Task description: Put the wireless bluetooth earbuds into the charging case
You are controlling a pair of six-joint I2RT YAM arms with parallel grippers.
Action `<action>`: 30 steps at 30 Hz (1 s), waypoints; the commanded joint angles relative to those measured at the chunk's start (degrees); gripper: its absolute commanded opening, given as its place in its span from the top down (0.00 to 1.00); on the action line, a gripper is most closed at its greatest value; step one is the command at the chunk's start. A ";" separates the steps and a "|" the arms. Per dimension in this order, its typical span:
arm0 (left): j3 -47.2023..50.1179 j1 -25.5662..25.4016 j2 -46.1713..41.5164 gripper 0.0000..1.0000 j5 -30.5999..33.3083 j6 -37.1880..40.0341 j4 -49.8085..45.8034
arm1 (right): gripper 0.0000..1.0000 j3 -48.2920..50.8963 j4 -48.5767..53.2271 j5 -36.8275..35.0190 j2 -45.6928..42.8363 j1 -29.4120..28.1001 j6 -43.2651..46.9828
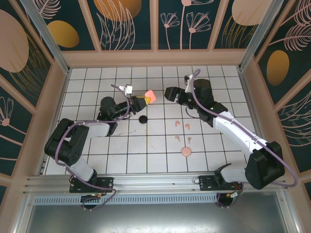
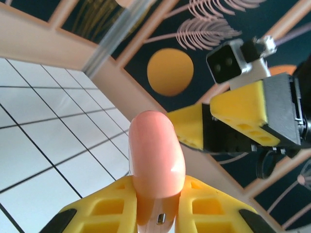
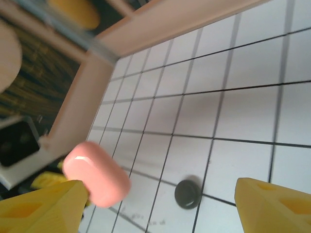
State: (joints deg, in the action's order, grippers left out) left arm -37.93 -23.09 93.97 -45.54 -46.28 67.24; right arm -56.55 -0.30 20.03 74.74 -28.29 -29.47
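White-tiled table (image 1: 146, 145) underneath. Left pincer (image 1: 146, 99) clamped tight on pink case (image 1: 150, 95), up off the tiles, rounded end pointing away. Right pincer (image 1: 167, 93) just beside it, spread wide, gripping nothing. Pink round piece (image 1: 185, 152) flat on the tiles toward the near edge. Black disc (image 1: 143, 119) lying just below the raised case. Four tiny pink earbuds (image 1: 177, 124) loose on the table, right of the black disc, well apart from the case.
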 commanded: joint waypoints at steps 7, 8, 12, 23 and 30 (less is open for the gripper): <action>-3.11 0.08 -5.61 1.00 -9.92 9.92 -14.99 | 0.23 -1.35 -3.08 19.42 1.53 0.53 14.80; -3.11 0.07 -5.97 1.00 -10.00 10.09 -15.29 | 0.24 -1.73 -3.02 19.82 2.15 0.44 14.86; -3.46 0.11 -6.69 1.00 -10.01 10.57 -16.26 | 0.26 -2.71 -2.80 20.07 4.03 -0.50 15.01; -3.81 0.07 -7.40 1.00 -10.44 10.17 -16.35 | 0.31 -3.12 -4.08 17.67 7.91 -2.05 14.53; -3.68 0.06 -8.96 1.00 -10.60 9.75 -15.87 | 0.38 -1.64 -4.78 15.49 9.70 -1.10 13.84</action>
State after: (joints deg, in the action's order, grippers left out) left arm -40.10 -22.87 87.24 -53.98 -37.26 49.95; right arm -58.02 -2.57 37.19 83.42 -30.04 -16.16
